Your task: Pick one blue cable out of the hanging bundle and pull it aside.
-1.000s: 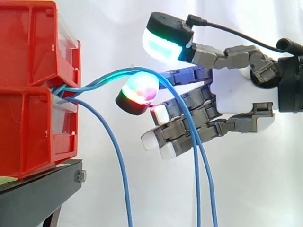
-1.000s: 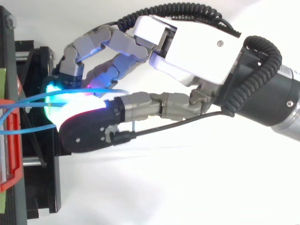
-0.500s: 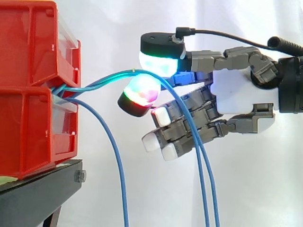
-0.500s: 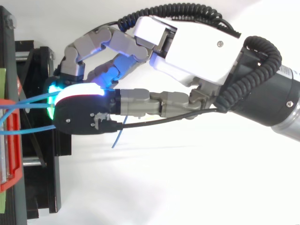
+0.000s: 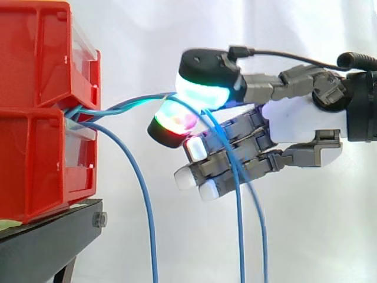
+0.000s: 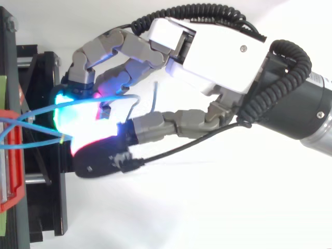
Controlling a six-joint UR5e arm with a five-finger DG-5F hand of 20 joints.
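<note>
Several thin blue cables [image 5: 126, 106] come out between two stacked red bins [image 5: 35, 165] on the left and arc to the right. Two strands [image 5: 240, 236] run between the hand's glowing thumb pad [image 5: 203, 88] and a glowing fingertip [image 5: 174, 121] beneath it, then hang straight down. A third blue cable [image 5: 141, 200] droops on its own, nearer the bins and free of the hand. The hand [image 5: 294, 121] reaches in from the right, thumb and that finger closed on the strands, the other fingers loosely bent below. From above, the hand [image 6: 218, 52] meets the cables [image 6: 36, 111] beside the bins.
The red bins stand on a black stand [image 5: 47, 242] at the lower left. A white curtain [image 5: 318, 236] hangs behind everything. The red bin edge [image 6: 10, 155] and the stand's frame [image 6: 46, 207] lie along the left side of the top view.
The thumb has come down from above the cables onto them, closing against the fingertip below. The two hanging strands have shifted slightly left.
</note>
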